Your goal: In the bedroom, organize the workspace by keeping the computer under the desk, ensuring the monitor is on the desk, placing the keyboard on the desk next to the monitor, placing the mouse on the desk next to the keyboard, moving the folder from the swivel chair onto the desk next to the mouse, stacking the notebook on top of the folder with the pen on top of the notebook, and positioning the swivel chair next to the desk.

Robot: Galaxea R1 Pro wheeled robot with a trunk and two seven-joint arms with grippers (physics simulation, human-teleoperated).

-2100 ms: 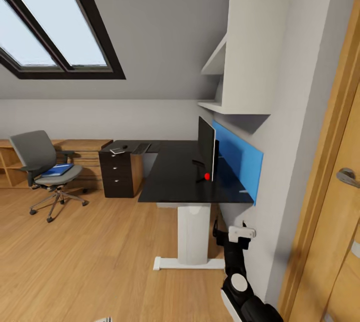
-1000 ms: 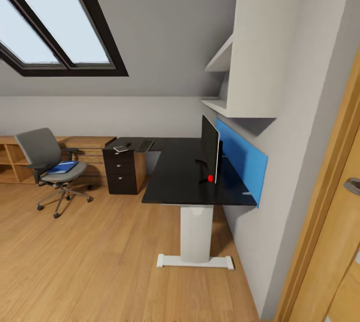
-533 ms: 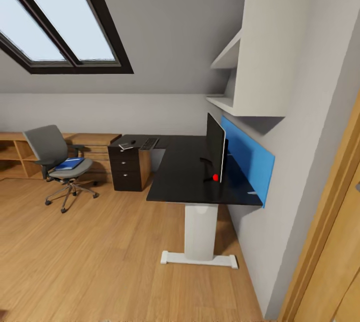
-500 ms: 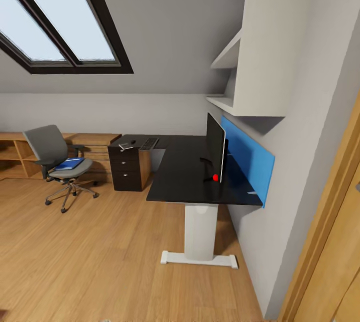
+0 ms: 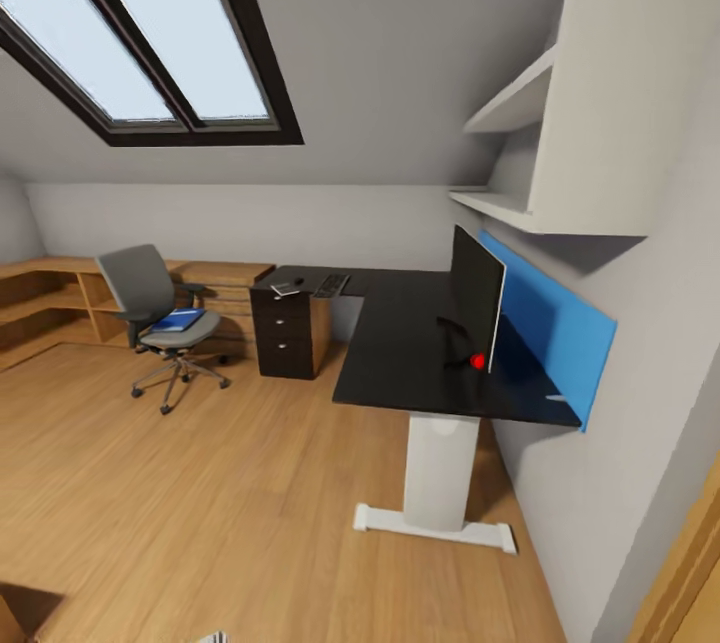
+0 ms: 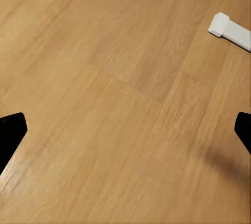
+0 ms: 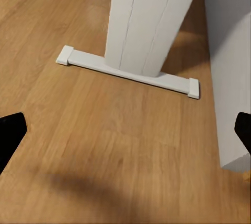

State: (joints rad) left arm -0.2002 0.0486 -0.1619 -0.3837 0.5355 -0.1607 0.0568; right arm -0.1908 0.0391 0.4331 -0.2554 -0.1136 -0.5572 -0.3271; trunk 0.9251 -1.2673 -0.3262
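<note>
The black-topped desk runs along the right wall on a white leg. The thin black monitor stands on it. At the desk's far end lie the keyboard, the small dark mouse and the grey notebook. The grey swivel chair stands apart to the left, with the blue folder on its seat. The computer and the pen are out of view. My left gripper hangs open over bare floor. My right gripper is open above the floor near the desk's white foot.
A dark drawer unit stands under the desk's far end. A low wood cabinet lines the far left wall. A blue wall panel and white shelves hang above the desk. Wood floor spreads between me and the chair.
The head view has shifted, so the desk and chair sit further right and look nearer. My right arm has left the bottom of the view. Nothing in the room has moved.
</note>
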